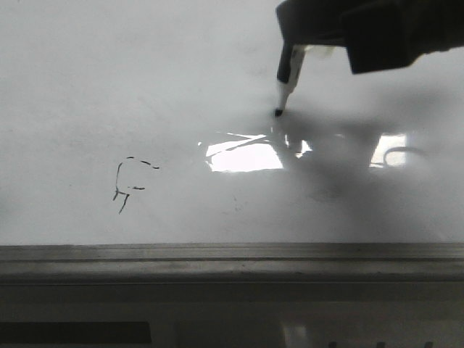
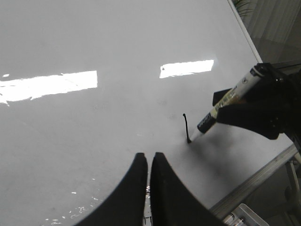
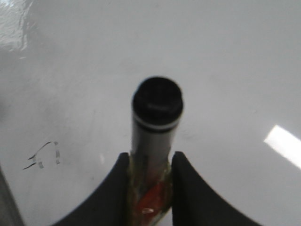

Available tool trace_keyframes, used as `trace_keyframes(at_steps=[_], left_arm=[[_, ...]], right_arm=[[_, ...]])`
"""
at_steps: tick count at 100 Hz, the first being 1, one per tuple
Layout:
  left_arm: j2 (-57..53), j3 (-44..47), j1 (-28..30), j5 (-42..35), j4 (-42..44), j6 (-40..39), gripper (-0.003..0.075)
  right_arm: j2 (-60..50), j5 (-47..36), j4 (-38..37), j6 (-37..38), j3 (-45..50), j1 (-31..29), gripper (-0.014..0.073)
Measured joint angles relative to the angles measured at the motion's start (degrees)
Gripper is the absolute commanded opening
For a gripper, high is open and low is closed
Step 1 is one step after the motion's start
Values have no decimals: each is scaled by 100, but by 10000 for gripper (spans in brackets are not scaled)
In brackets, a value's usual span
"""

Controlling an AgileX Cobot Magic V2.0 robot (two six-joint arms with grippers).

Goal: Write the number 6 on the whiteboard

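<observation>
right tool (image 3: 149,188) clamps a marker (image 1: 288,76), fingers (image 3: 193,193) pressed on both sides of the barrel, black cap end toward the wrist camera. in the front view the marker comes down tilted from the upper right, black tip touching the whiteboard (image 1: 109,87). left wrist view shows the tip at the low end of a short thin black stroke (image 2: 186,127), slightly curved, only a stem so far, no loop yet, so the number 6 is barely begun. stroke sits on the right half of the whiteboard, just above the bright rectangular glare (image 1: 243,154) in the front view.

left tool (image 2: 149,188) hovers over the board well away from the stroke, fingers nearly together with only a thin slit between them, nothing held.

a faint broken black scribble (image 1: 129,185) of short dashes lies on the lower left of the board, well apart from the marker tip; also visible in the right wrist view (image 3: 42,155). grey metal tray edge (image 1: 232,257) runs along the near side of the whiteboard. marker casts a soft shadow on the glossy surface beside the tip. can't tell the text on the marker label, too blurred.
</observation>
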Motion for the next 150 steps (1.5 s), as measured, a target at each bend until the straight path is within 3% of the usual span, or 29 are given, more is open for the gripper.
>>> trace_keyframes(at_steps=[26, 48, 81, 133, 150], left_arm=[[0, 0, 0, 11, 0, 0, -20], [0, 0, 0, 212, 0, 0, -20], [0, 0, 0, 282, 0, 0, -20], [0, 0, 0, 282, 0, 0, -20], [0, 0, 0, 456, 26, 0, -13]], right_arm=[[-26, 902, 307, 51, -13, 249, -43], [-268, 1122, 398, 85, -13, -105, -43], [-235, 946, 419, 128, -210, -346, -43], [126, 527, 374, 72, -296, 49, -43], [-671, 1439, 402, 60, -423, 315, -43]])
